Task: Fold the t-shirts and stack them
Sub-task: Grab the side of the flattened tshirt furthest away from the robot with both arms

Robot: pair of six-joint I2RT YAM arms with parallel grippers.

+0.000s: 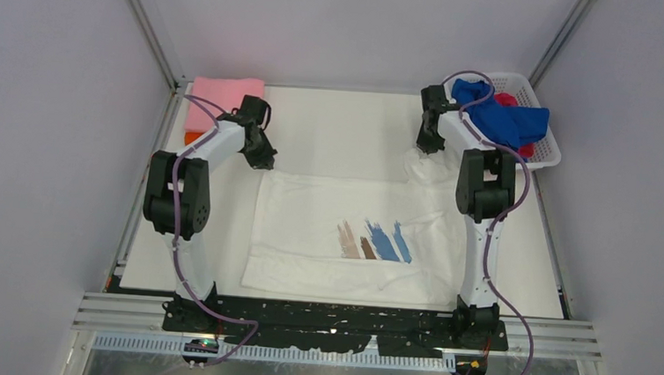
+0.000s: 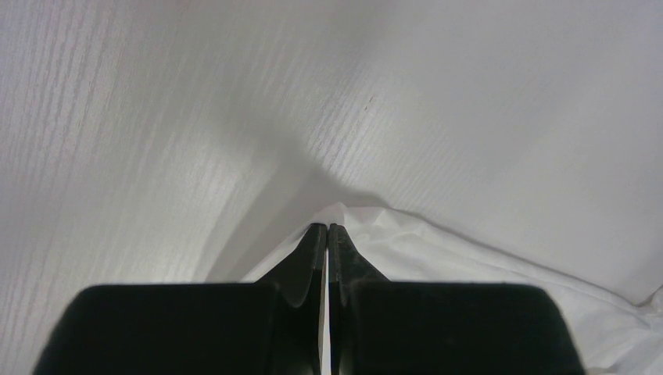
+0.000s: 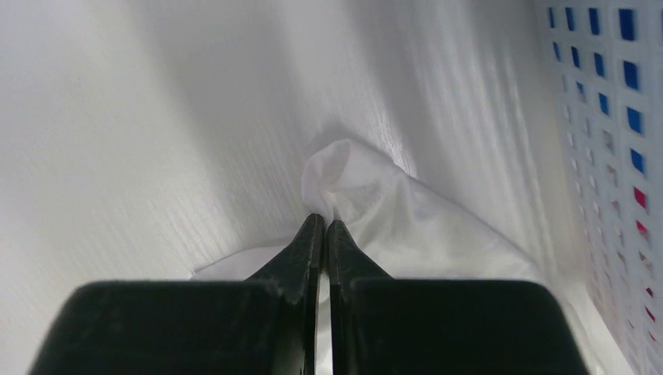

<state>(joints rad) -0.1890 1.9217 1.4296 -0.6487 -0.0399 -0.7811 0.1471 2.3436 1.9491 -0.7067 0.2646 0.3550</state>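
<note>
Folding of the white t-shirt [image 1: 352, 233] is judged to be the step in hand, at its grasping stage. The left gripper [image 2: 327, 228] is seen pressed together on a far corner of that shirt, with the cloth peaking at its tips and trailing off below and to the right of them. The right gripper [image 3: 325, 221] is likewise pinched on a small pucker of the same white cloth, bunched just ahead of its tips. The basket [image 3: 610, 117] wall stands close on its right. The rest of the shirt lies spread on the table [image 1: 333, 126] behind both grippers, toward the arm bases, print upward.

For the next move, both pinched corners would need to be raised together and carried back over the shirt toward its near hem. They would have to be kept level so that the fold falls straight.

Five shirts are counted:
- one white t-shirt, held between the grippers
- one pink t-shirt [image 1: 226, 101], folded beyond the left gripper
- one orange t-shirt [image 1: 192, 137], showing under the pink one's edge
- one blue t-shirt [image 1: 501, 115] and one red t-shirt [image 1: 507, 100], heaped in the basket beside the right gripper

One basket and two grippers are counted.
</note>
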